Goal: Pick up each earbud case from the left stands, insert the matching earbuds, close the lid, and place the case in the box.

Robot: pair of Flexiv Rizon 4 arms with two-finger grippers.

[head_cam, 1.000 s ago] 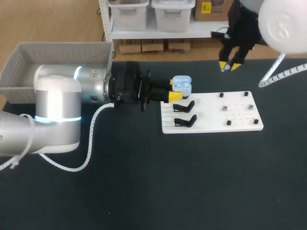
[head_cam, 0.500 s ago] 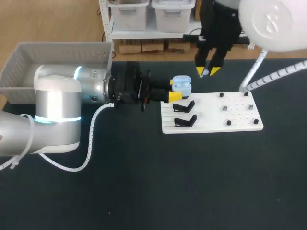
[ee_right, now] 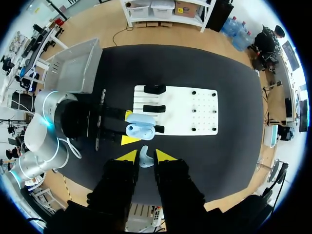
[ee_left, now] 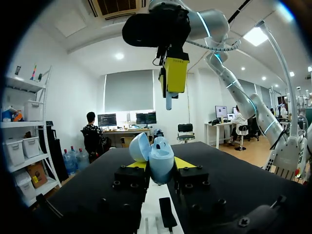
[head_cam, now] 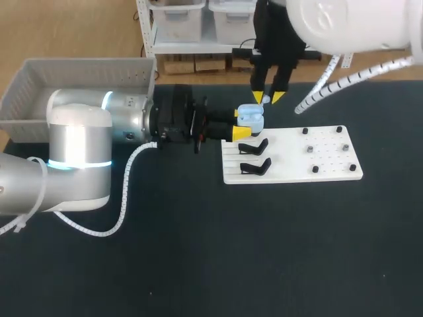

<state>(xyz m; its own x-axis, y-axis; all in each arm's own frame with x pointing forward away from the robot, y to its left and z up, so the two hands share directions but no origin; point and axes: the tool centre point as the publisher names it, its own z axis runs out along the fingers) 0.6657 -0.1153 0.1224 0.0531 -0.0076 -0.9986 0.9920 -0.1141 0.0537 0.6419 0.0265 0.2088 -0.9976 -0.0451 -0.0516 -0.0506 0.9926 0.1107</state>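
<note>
Our left claw point(head_cam: 239, 124) is clamped on the open earbud case point(head_cam: 251, 117), lid tipped up, over the left edge of the white board point(head_cam: 330, 160). Our right claw point(head_cam: 267, 97) pinches an earbud point(ee_right: 145, 158) and hangs just above the case's mouth, seemingly a shade far of it; the way in looks nearly straight down.

Head overhead; left wrist seemingly level, right downward; share case point(head_cam: 250, 116).
</note>
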